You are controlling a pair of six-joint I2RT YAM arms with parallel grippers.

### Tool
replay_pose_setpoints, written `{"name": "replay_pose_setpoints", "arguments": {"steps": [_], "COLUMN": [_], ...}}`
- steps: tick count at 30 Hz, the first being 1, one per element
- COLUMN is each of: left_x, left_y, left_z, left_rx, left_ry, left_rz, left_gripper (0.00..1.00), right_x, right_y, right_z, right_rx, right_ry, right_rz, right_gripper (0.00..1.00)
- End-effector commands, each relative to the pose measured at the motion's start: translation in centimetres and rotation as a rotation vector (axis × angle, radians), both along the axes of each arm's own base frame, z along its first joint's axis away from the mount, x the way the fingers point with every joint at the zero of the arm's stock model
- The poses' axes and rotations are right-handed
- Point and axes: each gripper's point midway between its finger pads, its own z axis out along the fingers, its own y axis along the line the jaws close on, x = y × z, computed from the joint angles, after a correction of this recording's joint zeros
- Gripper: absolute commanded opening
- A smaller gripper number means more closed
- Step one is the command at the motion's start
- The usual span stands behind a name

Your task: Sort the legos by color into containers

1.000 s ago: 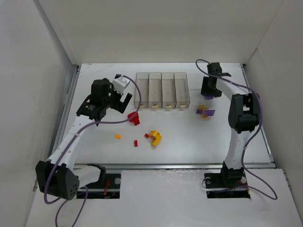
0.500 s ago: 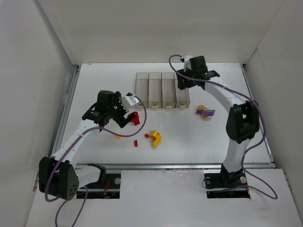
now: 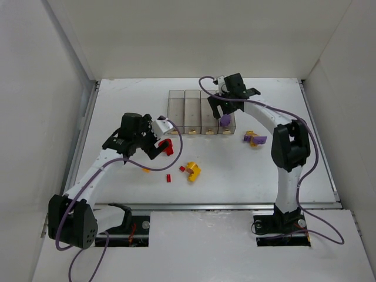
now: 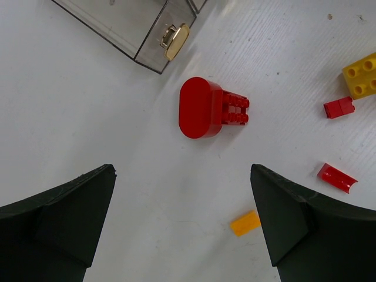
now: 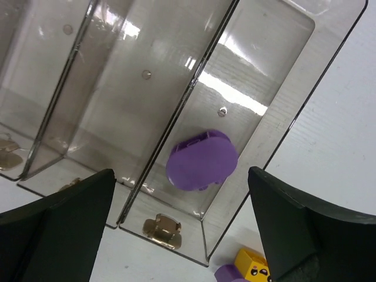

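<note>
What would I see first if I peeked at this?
A purple lego sits in the rightmost bin, under the open right gripper. A big red lego lies on the table under the open left gripper, by the leftmost bin. A yellow lego lies nearby.

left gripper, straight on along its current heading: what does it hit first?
Probably the red lego, centred ahead of the open left gripper. Depth is unclear: the tips might reach the table just short of it.
</note>
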Motion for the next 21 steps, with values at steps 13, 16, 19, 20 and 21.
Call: {"name": "replay_pose_setpoints", "arguments": {"steps": [13,16,19,20,21], "left_x": [-2.8,-3.4,-4.7,-5.0,-5.6], "left_y": [0.6,2.9,4.6,4.9,5.1], "left_z": [-3.5,-6.1,-8.4,-9.0,-9.8], "left_rx": [0.151,0.317,0.437,0.493,0.515], "left_ry": [0.072,0.082,0.132,0.121,0.128], "left_rz": [-0.190,-0.229,-0.306,-0.401,-0.442], "left_gripper": [0.98,0.90,0.81,0.81,0.81], "right_x": [-3.1,-5.7,-8.1,-8.2,-8.7], "right_y": [0.9,1.0,2.1,2.1,2.4], "right_z": [15.7,15.3,14.3,13.8,13.9], "right_rx": [0.233,0.249,0.251,0.255,0.257], "right_ry": [-0.295,-0.282,-0.254,-0.246,-0.248], "right_rz": [-0.010,-0.004,0.041,0.035,0.046], "right_gripper": [1.00,1.00,1.00,1.00,1.00]}}
